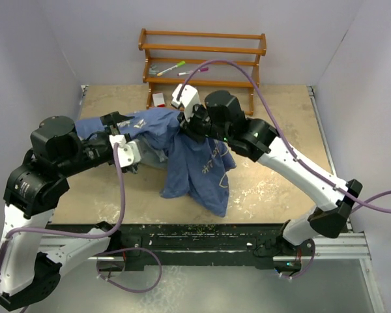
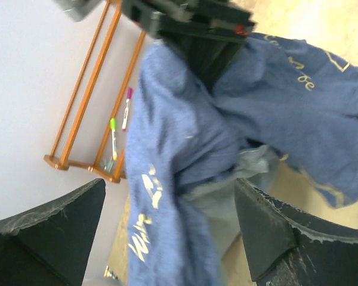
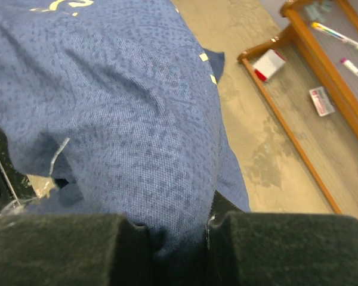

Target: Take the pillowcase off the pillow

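The navy-blue pillowcase point(image 1: 199, 163) with cream script hangs bunched over the middle of the table; a paler grey-blue patch of its inside point(image 2: 227, 199) shows under the folds. My right gripper point(image 1: 190, 122) holds it up from above, its jaws point(image 3: 176, 247) shut on a pinched fold of the blue cloth point(image 3: 137, 119). My left gripper point(image 1: 131, 145) sits over the left-middle part of the cloth, its fingers point(image 2: 280, 238) spread wide and open, with the pillowcase point(image 2: 179, 155) hanging just ahead of them. The pillow is hidden from all views.
A wooden rack point(image 1: 202, 62) stands against the back wall with markers point(image 1: 173, 67) on its shelf. A small white-and-red box point(image 1: 158, 99) lies at its foot, also seen as the box point(image 3: 268, 64) in the right wrist view. Walls close in on three sides.
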`<state>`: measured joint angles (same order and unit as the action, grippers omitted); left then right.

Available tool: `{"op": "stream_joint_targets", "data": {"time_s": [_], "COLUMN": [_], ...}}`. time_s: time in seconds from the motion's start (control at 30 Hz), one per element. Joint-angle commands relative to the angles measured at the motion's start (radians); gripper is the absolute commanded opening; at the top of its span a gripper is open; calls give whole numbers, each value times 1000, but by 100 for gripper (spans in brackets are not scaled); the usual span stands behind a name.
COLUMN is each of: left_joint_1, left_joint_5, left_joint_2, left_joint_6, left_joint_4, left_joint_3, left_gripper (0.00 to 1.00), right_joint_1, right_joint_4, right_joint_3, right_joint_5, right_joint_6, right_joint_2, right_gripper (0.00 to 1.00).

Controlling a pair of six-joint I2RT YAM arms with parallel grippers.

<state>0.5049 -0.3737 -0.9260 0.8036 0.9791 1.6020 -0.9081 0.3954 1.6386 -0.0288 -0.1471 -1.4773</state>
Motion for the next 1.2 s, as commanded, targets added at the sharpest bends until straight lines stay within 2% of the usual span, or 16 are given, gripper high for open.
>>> {"op": "stream_joint_targets", "data": {"time_s": [0.0,0.17,0.33,0.5,0.7,0.83,0.9,0.97,1.03,1.07,1.1,1.17], "left_joint_1": [3,3,3,3,3,3,3,3,2,3,3,2], "left_joint_5": [-152,-176,-68,-22,-102,-167,-174,-166,-158,-151,-137,-97], "left_joint_2": [-8,-8,-2,44,9,-30,-33,-33,-37,-39,-39,-37], "left_joint_6": [-4,79,163,230,220,126,69,34,5,-8,-29,-70], "left_joint_4": [20,-11,-134,-229,-100,-42,-70,-100,-120,-126,-141,-179], "left_joint_3": [29,-32,-90,-198,-227,-231,-248,-259,-265,-267,-275,-281], "left_gripper": [98,99,99,99,100,92,85,69,44,28,2,0], "right_joint_1": [12,-31,-44,-50,-57,-56,-57,-57,-57,-54,-47,-10], "right_joint_4": [139,390,425,488,452,372,314,261,205,182,164,103], "right_joint_3": [313,643,630,631,653,668,652,635,607,591,574,510], "right_joint_5": [150,118,-33,-104,-184,-278,-340,-401,-456,-456,-444,-442], "right_joint_6": [37,54,92,104,166,234,262,291,307,308,307,337], "right_joint_2": [-28,-193,-189,-208,-234,-247,-242,-233,-211,-196,-178,-122], "right_gripper": [0,0,0,0,0,0,0,0,0,0,9,20]}}
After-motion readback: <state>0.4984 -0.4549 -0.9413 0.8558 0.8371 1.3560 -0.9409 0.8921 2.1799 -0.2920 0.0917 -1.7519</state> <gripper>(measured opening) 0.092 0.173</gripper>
